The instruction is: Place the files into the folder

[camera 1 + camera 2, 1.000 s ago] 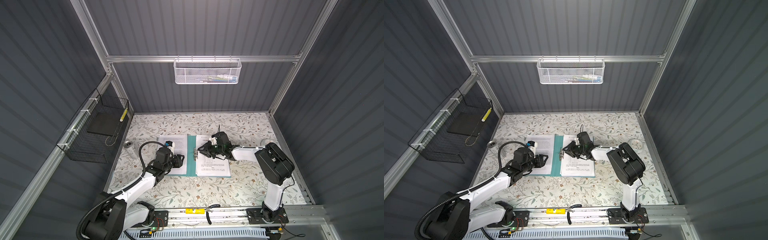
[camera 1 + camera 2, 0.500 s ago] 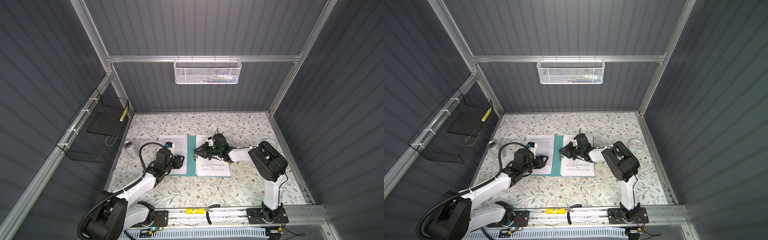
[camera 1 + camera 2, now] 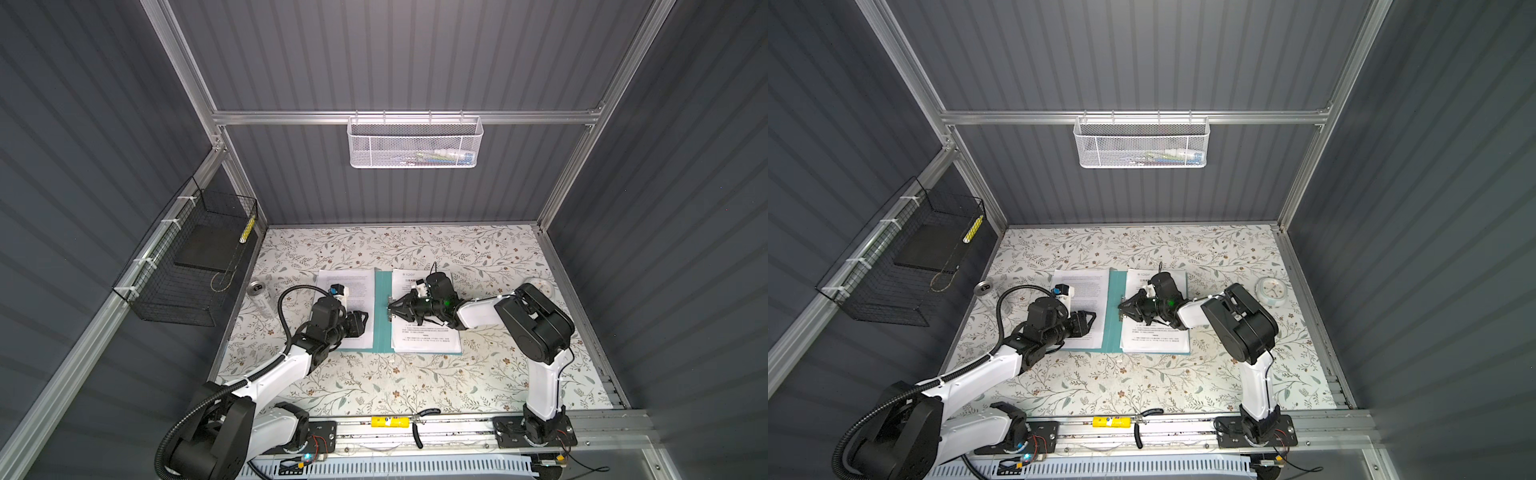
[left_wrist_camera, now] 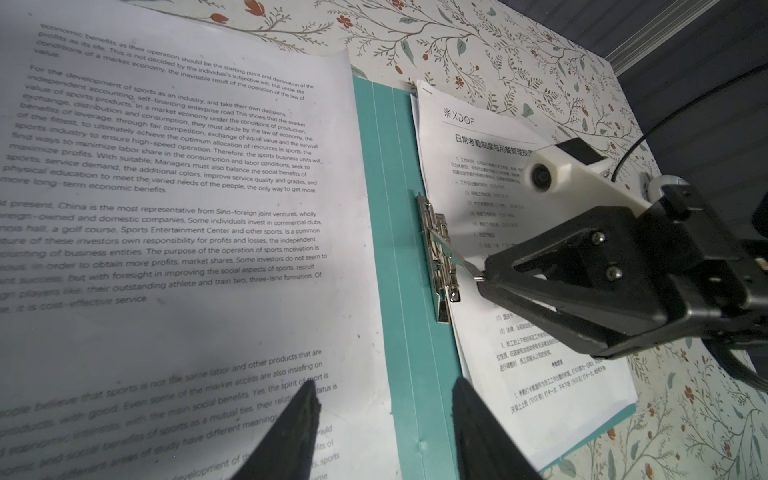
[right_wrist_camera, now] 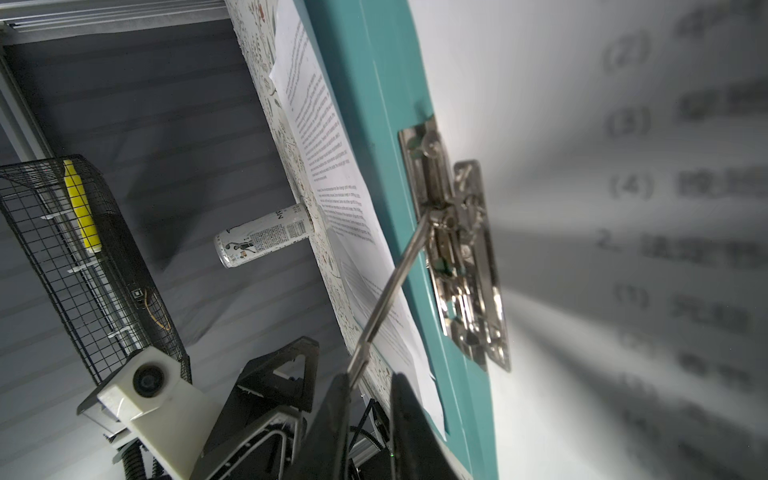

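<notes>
The teal folder (image 3: 382, 316) (image 4: 399, 249) lies open on the table. One of the files (image 3: 357, 282) (image 4: 166, 291), a sheet of English text, lies on its left flap. Another sheet (image 3: 428, 338) (image 4: 540, 395) with a headed title lies on the right flap. On the spine the metal clip (image 4: 440, 257) (image 5: 461, 249) has its lever (image 5: 390, 282) raised. My right gripper (image 3: 390, 307) (image 4: 482, 277) (image 5: 370, 376) is narrowly open at the lever's end, which rests against one finger. My left gripper (image 3: 366, 322) (image 4: 382, 390) stands open low over the left sheet's edge and the spine, holding nothing.
A drink can (image 3: 259, 293) (image 5: 262, 241) stands left of the folder. A black wire basket (image 3: 195, 257) on the left wall holds a black slab and a yellow marker. A white mesh basket (image 3: 415, 141) hangs on the back wall. A round white clock (image 3: 1271, 291) lies at the right.
My right gripper has slid left across the right sheet to the spine clip and narrowed its jaws at the lever. The left arm has not moved.
</notes>
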Available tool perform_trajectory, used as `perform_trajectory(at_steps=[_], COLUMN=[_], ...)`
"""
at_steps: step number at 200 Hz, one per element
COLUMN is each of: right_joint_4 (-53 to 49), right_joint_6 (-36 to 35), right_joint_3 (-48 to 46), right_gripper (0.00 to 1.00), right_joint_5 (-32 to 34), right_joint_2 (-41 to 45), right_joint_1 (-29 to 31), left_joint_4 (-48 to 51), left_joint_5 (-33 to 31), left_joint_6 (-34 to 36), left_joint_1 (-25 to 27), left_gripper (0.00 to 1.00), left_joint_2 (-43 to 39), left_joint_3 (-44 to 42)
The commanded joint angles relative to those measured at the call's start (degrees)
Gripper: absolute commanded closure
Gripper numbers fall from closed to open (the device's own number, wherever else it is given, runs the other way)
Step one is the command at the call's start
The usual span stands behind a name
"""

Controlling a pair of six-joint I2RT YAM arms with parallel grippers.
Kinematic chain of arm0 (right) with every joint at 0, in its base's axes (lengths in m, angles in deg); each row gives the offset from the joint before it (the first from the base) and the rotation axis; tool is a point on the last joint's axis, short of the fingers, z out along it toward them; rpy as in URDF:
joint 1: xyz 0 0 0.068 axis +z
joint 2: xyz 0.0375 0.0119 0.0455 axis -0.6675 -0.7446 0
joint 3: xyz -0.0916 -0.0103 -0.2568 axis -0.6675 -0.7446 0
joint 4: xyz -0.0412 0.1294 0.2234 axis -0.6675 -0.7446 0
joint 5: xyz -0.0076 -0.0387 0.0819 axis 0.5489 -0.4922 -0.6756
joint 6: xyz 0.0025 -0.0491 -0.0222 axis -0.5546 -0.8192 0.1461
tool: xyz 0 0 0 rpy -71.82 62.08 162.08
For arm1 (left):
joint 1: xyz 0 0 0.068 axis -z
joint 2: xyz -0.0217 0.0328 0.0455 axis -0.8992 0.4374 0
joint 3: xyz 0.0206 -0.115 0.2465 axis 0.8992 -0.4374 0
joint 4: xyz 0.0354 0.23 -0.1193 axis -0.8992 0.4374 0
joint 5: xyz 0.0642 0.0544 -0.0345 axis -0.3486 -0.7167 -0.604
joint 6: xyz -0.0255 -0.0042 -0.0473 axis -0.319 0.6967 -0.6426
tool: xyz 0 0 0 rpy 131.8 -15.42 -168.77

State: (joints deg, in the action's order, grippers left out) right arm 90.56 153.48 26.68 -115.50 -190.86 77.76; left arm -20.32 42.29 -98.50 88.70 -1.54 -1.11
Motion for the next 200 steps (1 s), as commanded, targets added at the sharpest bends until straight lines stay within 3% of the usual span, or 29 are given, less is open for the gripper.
perform_trajectory(at_steps=[1,200], right_joint_4=[2.3,8.6], right_joint_6=[0.8,3.4], right_joint_3=[-0.3,-0.5], right_gripper=[0.78,0.86], right_joint_5=[-0.4,-0.2], right_joint_2=[-1.3,-4.5], right_joint_1=[0.4,1.2], left_joint_4=[-0.1,-1.3], left_joint_5=[0.8,1.6], left_joint_6=[0.4,0.0], left_joint_1=[-0.3,-0.5], left_gripper=[0.47,0.46], left_joint_2=[0.4,2.0], left_joint_3=[0.1,-1.3])
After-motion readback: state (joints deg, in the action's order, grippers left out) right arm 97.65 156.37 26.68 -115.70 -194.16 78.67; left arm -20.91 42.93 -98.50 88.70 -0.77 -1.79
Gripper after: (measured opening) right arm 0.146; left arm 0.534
